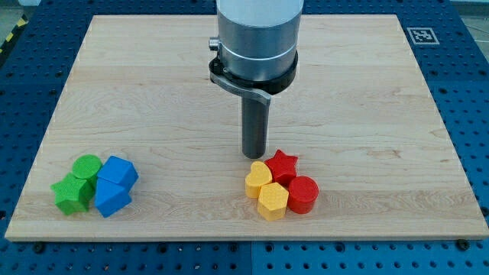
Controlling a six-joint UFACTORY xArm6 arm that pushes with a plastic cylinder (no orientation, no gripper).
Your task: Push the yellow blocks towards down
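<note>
Two yellow blocks sit low on the board, right of centre: a yellow heart-shaped block (258, 180) and a yellow hexagon block (273, 201) just below it. They touch a red star block (283, 166) and a red cylinder block (302, 194). My tip (254, 156) is at the end of the dark rod, just above the yellow heart and left of the red star, very close to both.
Two green blocks (79, 183) and two blue blocks (114, 186) are clustered at the view's lower left. The wooden board (153, 92) lies on a blue perforated table. A marker tag (422, 35) is at the top right.
</note>
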